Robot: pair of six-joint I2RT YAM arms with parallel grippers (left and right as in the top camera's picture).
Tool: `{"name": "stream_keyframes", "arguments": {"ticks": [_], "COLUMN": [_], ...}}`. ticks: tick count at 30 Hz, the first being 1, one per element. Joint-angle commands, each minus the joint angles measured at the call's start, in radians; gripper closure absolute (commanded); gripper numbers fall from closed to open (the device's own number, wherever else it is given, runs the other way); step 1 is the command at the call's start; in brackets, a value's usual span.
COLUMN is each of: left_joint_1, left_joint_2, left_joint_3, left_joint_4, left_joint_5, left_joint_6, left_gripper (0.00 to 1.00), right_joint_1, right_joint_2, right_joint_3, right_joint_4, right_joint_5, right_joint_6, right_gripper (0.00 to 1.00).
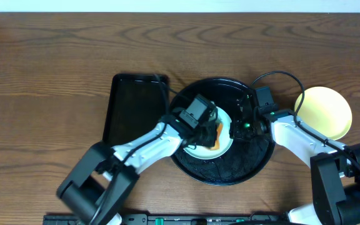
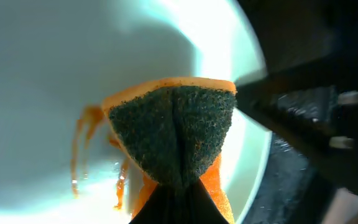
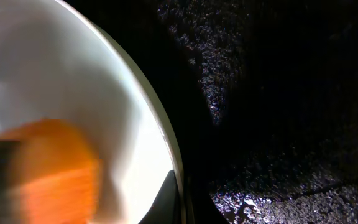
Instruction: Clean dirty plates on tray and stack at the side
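A pale bluish-white plate (image 1: 197,150) lies on the round black tray (image 1: 230,170). My left gripper (image 2: 179,194) is shut on an orange sponge (image 2: 173,134), its dark green scouring face folded and turned up. Thin orange sauce smears (image 2: 79,146) streak the plate just left of the sponge. My right gripper (image 3: 182,202) is shut on the plate's right rim (image 3: 157,118), one finger inside and one outside. In the overhead view the two grippers (image 1: 212,128) (image 1: 239,128) sit close together over the plate. A pale yellow plate (image 1: 324,112) rests on the table, right of the tray.
A rectangular black tray (image 1: 133,109) lies left of the round tray, touching it. The round tray's floor (image 3: 278,93) is wet and speckled. Bare wooden table (image 1: 42,75) spreads to the left and back.
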Motion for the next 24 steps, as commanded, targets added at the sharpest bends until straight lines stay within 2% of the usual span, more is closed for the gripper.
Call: {"name": "stream_keyframes", "arguments": {"ticks": [1,8,11,15,24], "left_joint_1": [0.003,0.087,0.145,0.201,0.309], "left_joint_2": [0.047,0.043,0.031,-0.035,-0.299], "left_joint_3": [-0.007,-0.006,-0.002,0.023,0.029], "left_joint_4": [-0.015,-0.166,-0.169,-0.173,-0.228], "left_joint_5": [-0.064,-0.276,-0.267,-0.149,-0.143], "left_joint_6": [-0.008,-0.002,0.043,0.146,0.154], "left_gripper": [0.92,0.92,0.93,0.92,0.92], "right_joint_1": [0.02,0.019,0.019,0.019,0.016], "right_joint_2": [0.02,0.02,0.02,0.02,0.017], "right_joint_3": [-0.021,-0.021,-0.021,-0.021,-0.013], "right_joint_4": [-0.033,-0.038,-0.045,-0.04,-0.022], "right_joint_5": [0.004,0.004,0.004,0.008,0.031], "right_joint_6": [0.009,0.009,0.009,0.009,0.004], "right_gripper": [0.99,0.99,0.99,0.99,0.99]}}
